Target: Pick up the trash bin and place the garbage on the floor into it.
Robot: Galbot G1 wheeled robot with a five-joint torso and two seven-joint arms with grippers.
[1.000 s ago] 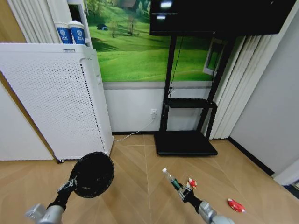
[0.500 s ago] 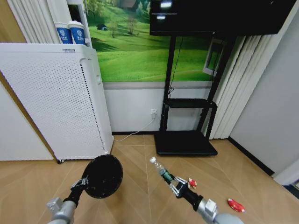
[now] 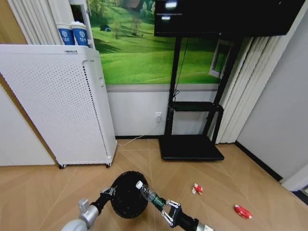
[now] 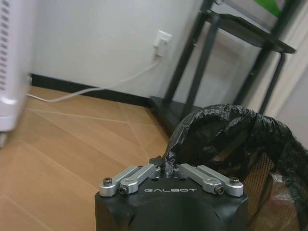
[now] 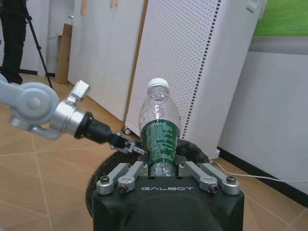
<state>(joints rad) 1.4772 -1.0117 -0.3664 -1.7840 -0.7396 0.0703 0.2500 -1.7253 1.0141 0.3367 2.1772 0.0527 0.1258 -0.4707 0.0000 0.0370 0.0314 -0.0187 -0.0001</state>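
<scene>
Plastic bottle (image 3: 148,194) now at trash bin (image 3: 128,195) rim.

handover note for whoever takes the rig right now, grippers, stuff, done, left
Left gripper: shut on the trash bin rim, bin held off the floor.
Right gripper: shut on the bottle, its cap at the bin's mouth.
Done: bin picked up, bottle picked up.
Left: bottle not yet in the bin; red-and-white wrapper and red scrap lie on the floor to the right.

Trash bin (image 4: 250,144) cut off at edge
</scene>
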